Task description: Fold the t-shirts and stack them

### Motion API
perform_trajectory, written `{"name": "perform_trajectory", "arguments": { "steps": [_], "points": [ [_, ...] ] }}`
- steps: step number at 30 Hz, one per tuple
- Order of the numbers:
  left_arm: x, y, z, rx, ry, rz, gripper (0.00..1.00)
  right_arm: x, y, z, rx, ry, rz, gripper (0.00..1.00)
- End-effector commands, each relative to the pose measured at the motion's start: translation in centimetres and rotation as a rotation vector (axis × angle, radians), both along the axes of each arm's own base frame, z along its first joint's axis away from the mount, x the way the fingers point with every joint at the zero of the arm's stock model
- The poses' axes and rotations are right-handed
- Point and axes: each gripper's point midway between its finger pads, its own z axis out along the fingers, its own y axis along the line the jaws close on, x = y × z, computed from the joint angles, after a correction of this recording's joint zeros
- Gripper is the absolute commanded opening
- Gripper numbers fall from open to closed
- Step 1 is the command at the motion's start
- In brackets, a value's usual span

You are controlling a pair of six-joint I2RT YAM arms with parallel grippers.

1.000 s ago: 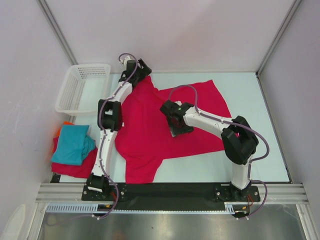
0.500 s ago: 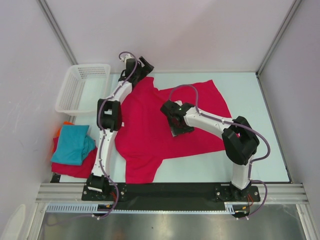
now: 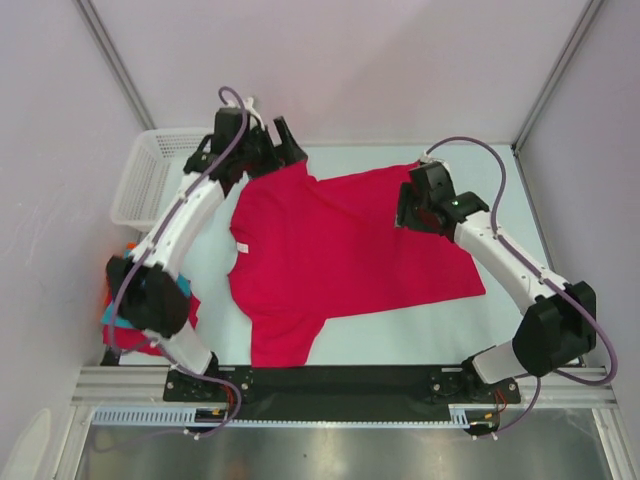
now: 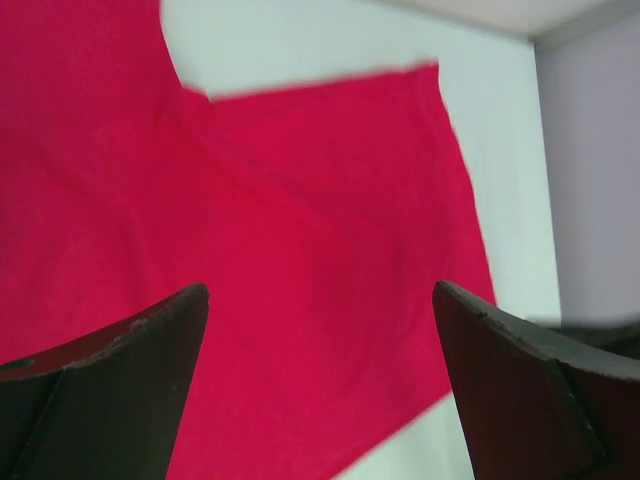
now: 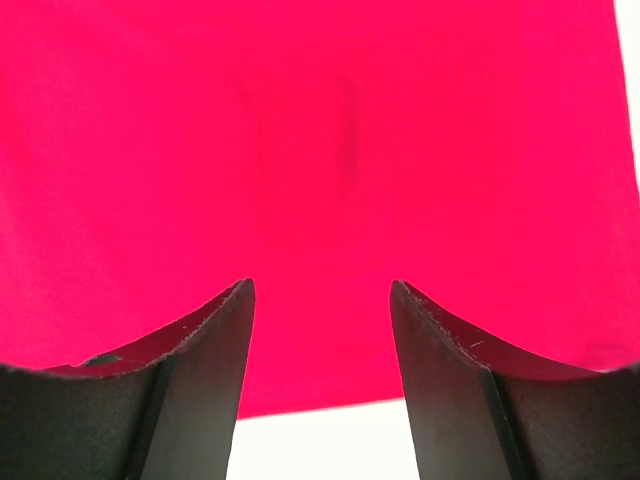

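Crimson t-shirt (image 3: 340,250) spread flat on the table (image 3: 400,335) — nothing gripped yet.
Your left gripper (image 4: 320,300) hovers jaws wide apart over the far sleeve, your right gripper (image 5: 320,290) likewise parted and empty over the body toward the hem. Come down by the near sleeve with the left gripper while the right stays up, pinch all layers, and keep the lift level so the fold lands straight.
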Motion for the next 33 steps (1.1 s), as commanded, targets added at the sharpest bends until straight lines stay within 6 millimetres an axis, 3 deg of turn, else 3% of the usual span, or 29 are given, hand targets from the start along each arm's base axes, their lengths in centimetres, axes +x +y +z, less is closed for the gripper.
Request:
{"name": "perform_trajectory", "arguments": {
  "steps": [1,2,4,5,14,24,33],
  "points": [
    [-9.4,0.2,-6.8,0.156,0.232,-0.128,1.0,1.1,0.6,0.6,0.127,0.002,0.026,0.62],
    [-12.0,0.7,-8.0,0.176,0.27,-0.135,1.0,1.0,0.3,0.4,0.152,0.017,0.018,0.61],
    [-14.2,1.5,-9.0,0.207,0.29,-0.12,1.0,0.7,0.1,0.1,0.164,0.016,0.015,0.62],
    [-16.3,1.8,-9.7,0.211,0.304,-0.118,0.99,0.5,-0.3,0.3,0.161,0.005,0.011,0.62],
    [-25.8,1.5,-12.2,0.066,0.314,-0.091,1.0,0.8,-2.4,-1.8,0.285,0.078,-0.058,0.66],
    [-32.3,-0.9,-15.6,0.023,0.387,-0.148,1.0,1.3,-3.7,-5.1,0.454,0.185,-0.164,0.66],
    [-35.6,-2.8,-20.0,0.153,0.476,-0.198,1.0,-0.6,-5.9,-4.5,0.435,0.129,-0.224,0.66]
  ]
}}
